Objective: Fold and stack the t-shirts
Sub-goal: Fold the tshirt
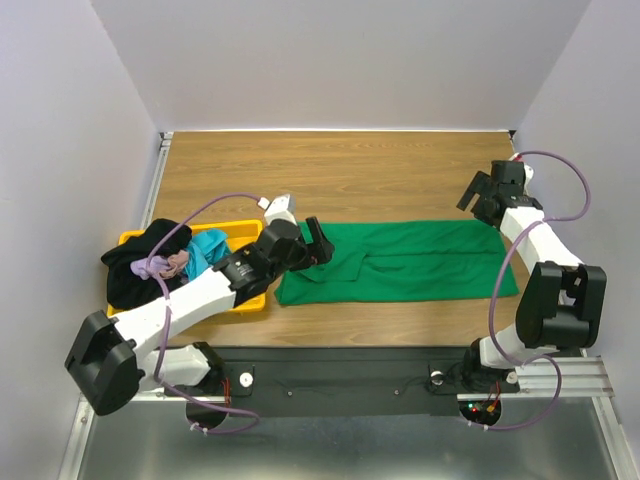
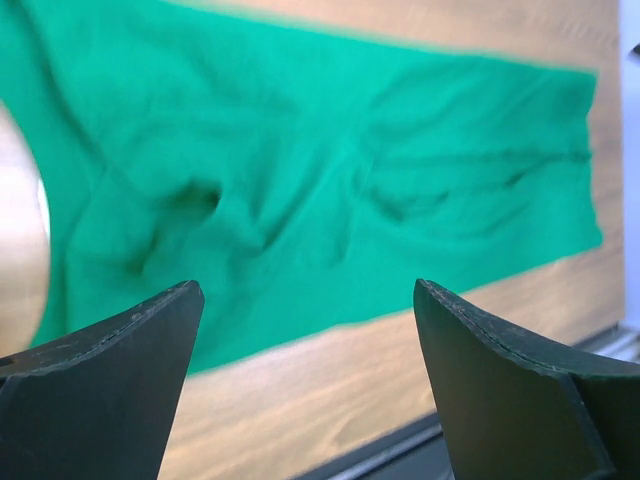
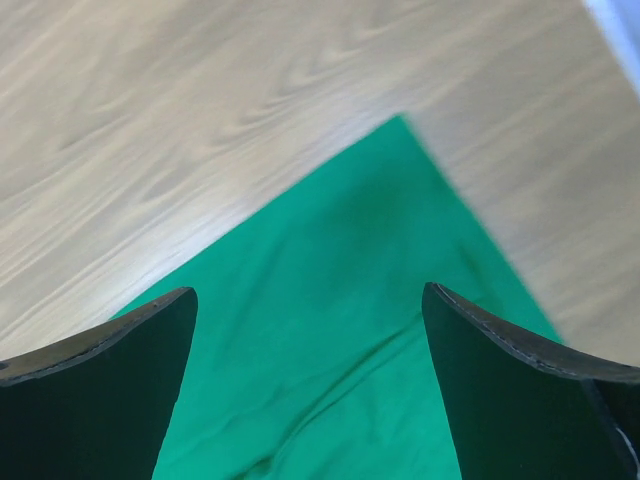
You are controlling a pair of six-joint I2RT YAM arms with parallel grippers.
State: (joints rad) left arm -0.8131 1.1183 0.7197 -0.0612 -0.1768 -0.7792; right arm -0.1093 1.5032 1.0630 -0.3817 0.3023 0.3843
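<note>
A bright green t-shirt (image 1: 410, 262) lies flat on the wooden table, folded into a long band running left to right. It also shows in the left wrist view (image 2: 300, 170) and the right wrist view (image 3: 340, 330). My left gripper (image 1: 318, 243) is open and empty, hovering over the shirt's left end. My right gripper (image 1: 478, 195) is open and empty, above the shirt's far right corner. Black (image 1: 135, 268), teal (image 1: 207, 247) and lavender-pink (image 1: 175, 266) shirts lie heaped in the yellow bin (image 1: 245, 232).
The yellow bin stands at the table's left edge, beside my left arm. White walls close in the table on the left, back and right. A black rail (image 1: 350, 375) runs along the near edge.
</note>
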